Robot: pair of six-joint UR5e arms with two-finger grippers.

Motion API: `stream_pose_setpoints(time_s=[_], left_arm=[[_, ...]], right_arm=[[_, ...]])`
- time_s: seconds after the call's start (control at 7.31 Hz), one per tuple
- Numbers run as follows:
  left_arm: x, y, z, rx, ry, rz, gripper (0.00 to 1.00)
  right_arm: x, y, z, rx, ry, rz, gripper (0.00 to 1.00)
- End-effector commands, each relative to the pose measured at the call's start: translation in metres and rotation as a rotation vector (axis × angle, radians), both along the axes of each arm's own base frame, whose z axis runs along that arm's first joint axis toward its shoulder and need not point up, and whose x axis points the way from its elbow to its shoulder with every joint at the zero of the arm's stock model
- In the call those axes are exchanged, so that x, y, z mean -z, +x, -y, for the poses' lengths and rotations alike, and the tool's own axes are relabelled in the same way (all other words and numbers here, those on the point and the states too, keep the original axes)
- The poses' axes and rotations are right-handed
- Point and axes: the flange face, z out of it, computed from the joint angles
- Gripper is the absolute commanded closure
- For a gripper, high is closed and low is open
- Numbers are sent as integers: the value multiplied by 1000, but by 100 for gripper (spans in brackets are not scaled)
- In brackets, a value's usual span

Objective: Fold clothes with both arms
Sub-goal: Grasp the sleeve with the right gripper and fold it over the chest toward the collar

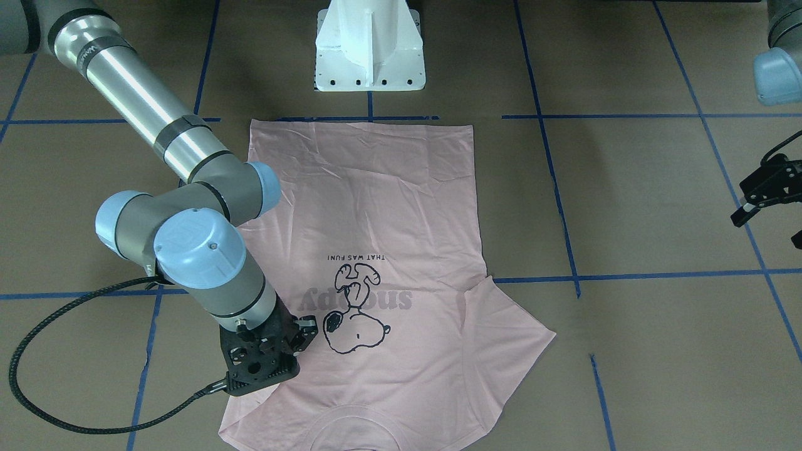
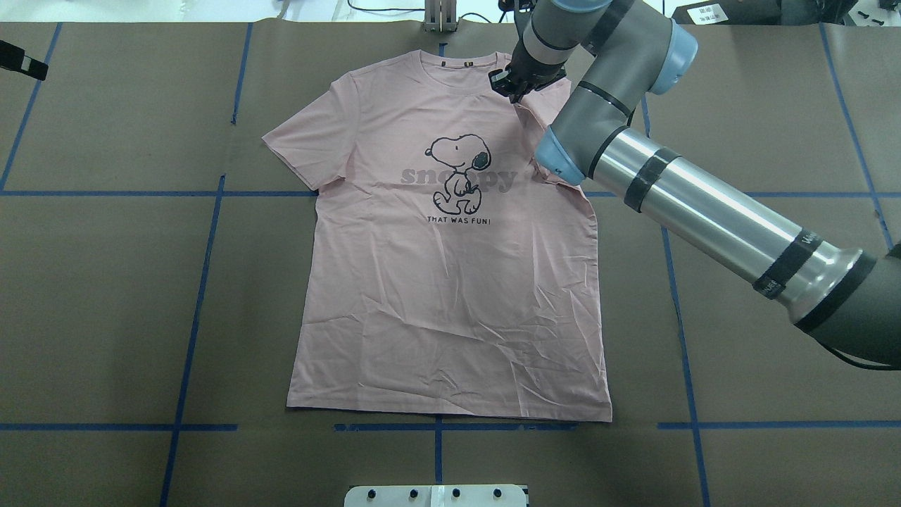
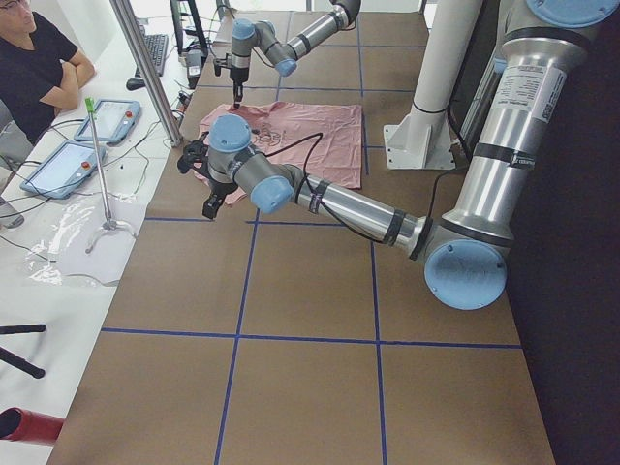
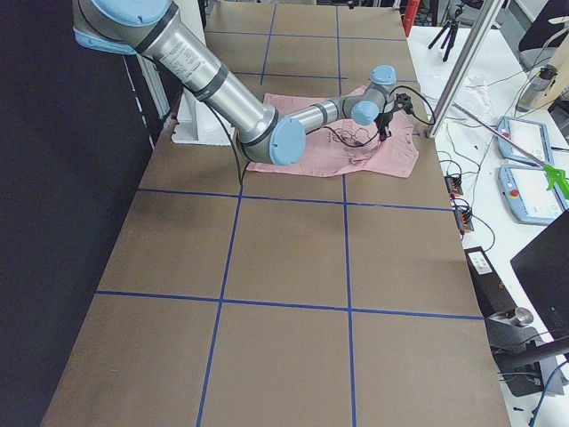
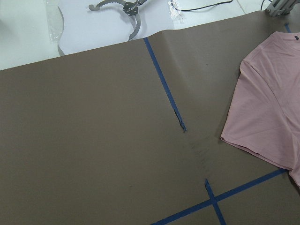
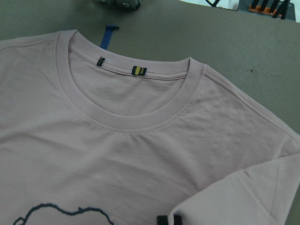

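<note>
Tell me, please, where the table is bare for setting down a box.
Free: the brown table between the T-shirt and the left end effector; also the strip along its hem. Crowded: the collar corner, where the right end effector sits.

One camera hangs behind the white base, looking forward and down on the table. Another faces it from across, steeply down. Two stand well back at the table's ends. One rides the left arm, one the right arm, both close in. All six catch the pink shirt.

T-shirt | pale pink, dog print | flat, front up, creased
</note>
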Motion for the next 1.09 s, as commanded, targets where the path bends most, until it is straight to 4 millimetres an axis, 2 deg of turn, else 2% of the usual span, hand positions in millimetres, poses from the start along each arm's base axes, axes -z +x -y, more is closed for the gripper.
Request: stream_pose_setpoints(time_s=[0.0, 0.14, 0.27, 0.55, 0.68, 0.82, 0.96], left_arm=[[4, 1, 2, 1, 5, -1, 0], [5, 1, 2, 1, 8, -2, 0], [5, 1, 2, 1, 8, -2, 0], [6, 1, 2, 3, 9, -1, 0], [7, 2, 4, 8, 2, -2, 0], [19, 15, 10, 70, -106, -57, 0], [46, 75, 11, 113, -190, -83, 0]], right_arm=[[-1, -26, -9, -26, 44, -28, 1], [-7, -37, -17, -40, 68, -41, 0], [-3, -46, -23, -65, 30, -20, 0], [7, -46, -27, -107, -16, 17, 0], [18, -39, -28, -107, -42, 52, 0], [20, -16, -29, -65, -137, 68, 0], [28, 25, -39, -52, -240, 39, 0]])
